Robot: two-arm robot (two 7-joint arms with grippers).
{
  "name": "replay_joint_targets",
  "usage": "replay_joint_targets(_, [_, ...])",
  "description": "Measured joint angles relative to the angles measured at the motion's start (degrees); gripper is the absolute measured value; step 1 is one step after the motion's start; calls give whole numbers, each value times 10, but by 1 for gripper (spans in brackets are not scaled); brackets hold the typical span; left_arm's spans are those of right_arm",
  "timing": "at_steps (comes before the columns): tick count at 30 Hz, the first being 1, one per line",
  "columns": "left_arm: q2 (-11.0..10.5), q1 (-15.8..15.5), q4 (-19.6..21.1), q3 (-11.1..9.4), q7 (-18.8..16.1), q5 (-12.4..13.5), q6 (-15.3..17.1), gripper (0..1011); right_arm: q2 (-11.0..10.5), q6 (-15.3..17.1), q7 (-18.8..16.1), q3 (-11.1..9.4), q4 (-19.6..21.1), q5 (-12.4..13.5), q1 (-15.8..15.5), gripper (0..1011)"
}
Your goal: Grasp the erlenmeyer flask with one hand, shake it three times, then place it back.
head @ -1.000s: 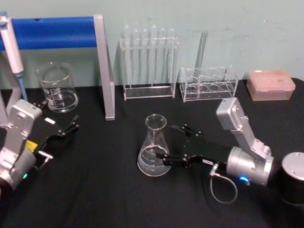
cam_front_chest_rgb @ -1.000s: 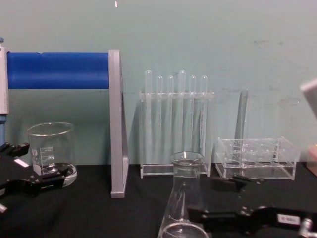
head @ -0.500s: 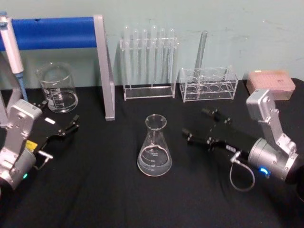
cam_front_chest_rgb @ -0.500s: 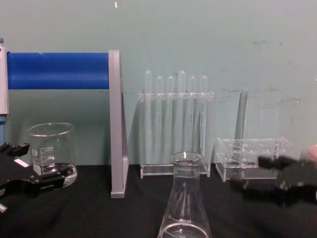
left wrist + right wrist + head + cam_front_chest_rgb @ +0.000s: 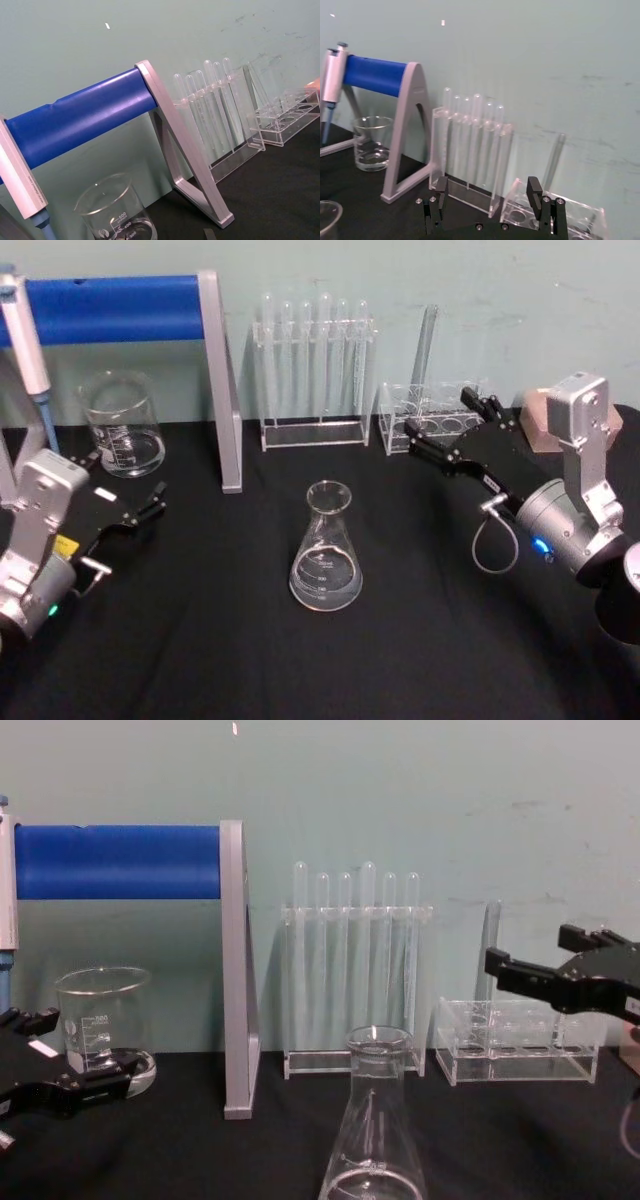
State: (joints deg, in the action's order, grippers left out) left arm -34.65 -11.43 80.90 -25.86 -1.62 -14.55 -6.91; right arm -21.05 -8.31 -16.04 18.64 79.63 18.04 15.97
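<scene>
Because the erlenmeyer flask (image 5: 325, 550) is thin clear glass, it will likely prove light, stiff, smooth enough to slip, and quick to crack if squeezed hard or set down sharply. It stands upright and free near the middle of the black surface (image 5: 200, 640), in front of the test tube rack (image 5: 313, 375) and well apart from the beaker (image 5: 121, 424) at the far left. Nothing touches it. A little liquid may sit in its base, though I cannot say for certain.

My judgement is that the narrow neck just under the flared rim is the best place to take hold: the rim would stop the glass sliding down through the fingers during shaking, and moderate pressure would do. The wide sloping body would tend to squirt out of a pinch.

At the right, the right hand (image 5: 448, 432) hangs raised above the surface near the small clear rack (image 5: 438, 416), well away from the flask, its fingers spread with nothing between them. Beside the beaker, the left hand (image 5: 130, 513) rests parked low at the left, fingers parted and holding nothing.
</scene>
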Motion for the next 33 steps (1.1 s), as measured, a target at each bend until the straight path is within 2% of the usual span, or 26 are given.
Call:
replay_joint_targets(6, [0, 0, 0, 0, 0, 0, 0, 1001, 16, 25, 25, -6, -10, -19, -4, 1000])
replay_joint_targets(12, [0, 0, 0, 0, 0, 0, 0, 1001, 28, 49, 35, -6, -33, -34, -3, 1000])
replay_joint_targets(20, [0, 0, 0, 0, 0, 0, 0, 1001, 41, 71, 36, -6, -65, -47, 1, 1000])
replay_joint_targets(33, [0, 0, 0, 0, 0, 0, 0, 1001, 46, 79, 21, -12, -72, -53, -2, 1000])
